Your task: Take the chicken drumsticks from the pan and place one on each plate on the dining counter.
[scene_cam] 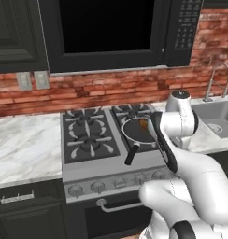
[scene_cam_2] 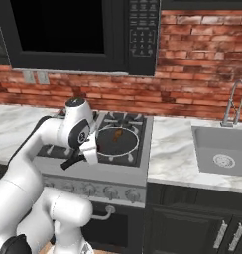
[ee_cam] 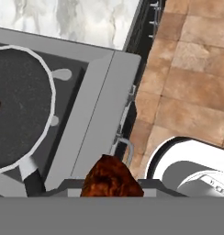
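The pan [scene_cam: 134,131] sits on the stove's front right burner, its black handle [scene_cam: 131,154] pointing toward the front edge. One chicken drumstick [scene_cam: 143,124] lies inside it, also seen as an orange-brown piece [scene_cam_2: 117,134] in the right base view. In the hand view my gripper [ee_cam: 111,184] is shut on another drumstick [ee_cam: 111,176], held above the stove's front edge, to one side of the pan [ee_cam: 22,110]. The plates and the dining counter are out of view.
The stove [scene_cam: 90,135] has a row of knobs [scene_cam_2: 93,191] and an oven handle along its front. Marble worktops flank it, with a sink [scene_cam_2: 219,151] and faucet [scene_cam_2: 234,101] to the right. A microwave [scene_cam_2: 143,34] hangs above. Tiled floor [ee_cam: 192,87] lies below the hand.
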Robot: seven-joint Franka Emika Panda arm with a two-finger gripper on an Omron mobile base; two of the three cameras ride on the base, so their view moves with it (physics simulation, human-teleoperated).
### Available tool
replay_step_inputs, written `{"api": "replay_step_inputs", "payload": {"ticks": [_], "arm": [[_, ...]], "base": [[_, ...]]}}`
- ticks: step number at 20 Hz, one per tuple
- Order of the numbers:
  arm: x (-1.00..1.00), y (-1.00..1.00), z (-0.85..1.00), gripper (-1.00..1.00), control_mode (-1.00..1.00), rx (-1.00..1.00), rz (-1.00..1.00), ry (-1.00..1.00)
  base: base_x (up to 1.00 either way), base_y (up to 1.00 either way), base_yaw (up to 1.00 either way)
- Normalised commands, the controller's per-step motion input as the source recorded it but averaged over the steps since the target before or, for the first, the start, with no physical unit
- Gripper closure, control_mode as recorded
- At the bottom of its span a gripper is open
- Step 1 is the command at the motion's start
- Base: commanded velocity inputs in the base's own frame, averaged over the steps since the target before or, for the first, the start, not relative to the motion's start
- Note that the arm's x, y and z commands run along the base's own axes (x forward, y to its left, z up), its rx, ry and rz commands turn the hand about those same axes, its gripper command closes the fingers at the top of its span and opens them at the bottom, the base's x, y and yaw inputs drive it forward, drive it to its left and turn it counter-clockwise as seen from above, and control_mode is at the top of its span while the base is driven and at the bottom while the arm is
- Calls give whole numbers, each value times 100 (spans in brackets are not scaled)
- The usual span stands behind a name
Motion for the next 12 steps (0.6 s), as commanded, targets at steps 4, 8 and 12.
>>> {"api": "replay_step_inputs", "payload": {"ticks": [4, 8, 12], "arm": [[0, 0, 0, 100, 100, 0, 0, 0], [0, 0, 0, 100, 100, 0, 0, 0], [0, 0, 0, 100, 100, 0, 0, 0]], "base": [[-44, 0, -30], [-33, 0, -37], [-24, 0, -45]]}}
